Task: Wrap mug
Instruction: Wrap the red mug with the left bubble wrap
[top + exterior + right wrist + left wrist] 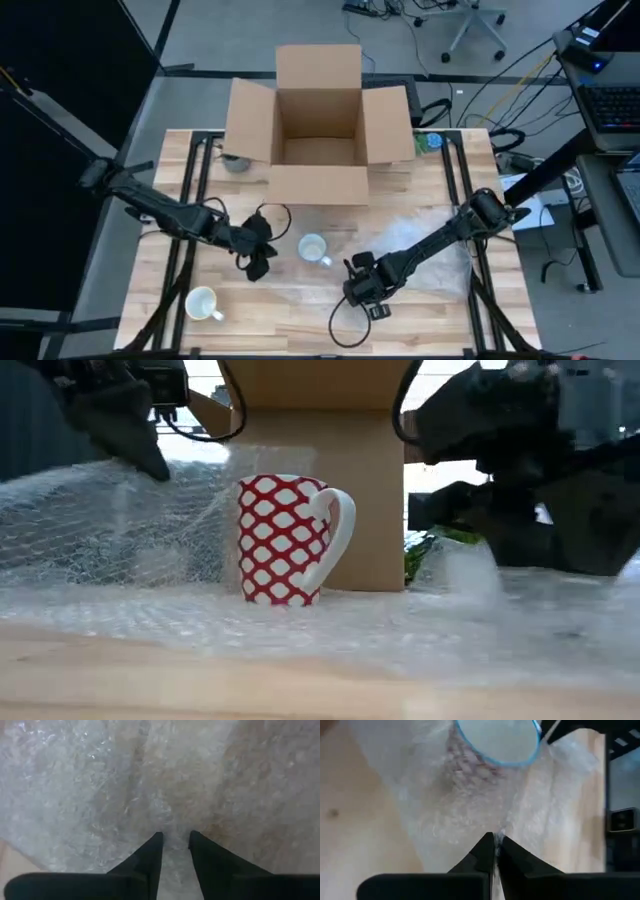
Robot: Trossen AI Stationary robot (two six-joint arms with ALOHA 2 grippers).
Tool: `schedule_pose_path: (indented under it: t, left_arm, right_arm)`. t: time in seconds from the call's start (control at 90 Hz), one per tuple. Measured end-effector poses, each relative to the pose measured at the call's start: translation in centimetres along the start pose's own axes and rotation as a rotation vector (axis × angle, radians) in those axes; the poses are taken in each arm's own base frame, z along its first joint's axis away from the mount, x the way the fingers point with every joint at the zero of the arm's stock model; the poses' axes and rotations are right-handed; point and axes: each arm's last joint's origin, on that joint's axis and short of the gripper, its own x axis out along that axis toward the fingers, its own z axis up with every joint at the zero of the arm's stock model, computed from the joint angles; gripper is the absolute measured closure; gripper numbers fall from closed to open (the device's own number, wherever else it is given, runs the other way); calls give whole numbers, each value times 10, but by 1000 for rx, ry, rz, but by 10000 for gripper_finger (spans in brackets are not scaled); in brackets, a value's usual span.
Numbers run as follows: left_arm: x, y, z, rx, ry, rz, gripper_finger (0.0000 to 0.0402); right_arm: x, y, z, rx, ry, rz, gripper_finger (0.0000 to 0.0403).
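- The mug (285,540) is red with white diamond spots, a white handle and a white inside; no writing is readable.
- It stands upright on bubble wrap (420,625) near the desk's (150,270) middle.
- The left claw (494,851) is closed on the wrap's edge.
- The right claw (175,845) is slightly open over the wrap, holding nothing.

Upright red-checked mug (285,540) on bubble wrap (420,625)

Glossy ceramic mug (285,540), crinkly plastic bubble wrap (90,530), matt cardboard box (318,125).
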Motion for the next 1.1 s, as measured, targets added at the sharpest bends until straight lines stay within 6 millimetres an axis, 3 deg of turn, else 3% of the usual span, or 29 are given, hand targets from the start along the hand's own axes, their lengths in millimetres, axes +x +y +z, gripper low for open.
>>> schedule_pose_path:
  t: [0.278,0.467,0.8,1.1]
  left_arm:
    - [-3,-20,-4,-31,-73,-104,398]
    - [-3,-19,-5,-4,-84,-82,398]
    - [-3,-17,-3,66,-120,-41,398]
    - [-3,-16,-2,56,-158,-6,398]
  right_arm:
    - [-1,22,-13,-144,63,-6,323]
    - [-8,25,-3,-146,29,-19,389]
    - [-56,30,15,-113,-62,-19,402]
    - [-106,19,38,-139,-274,-291,403]
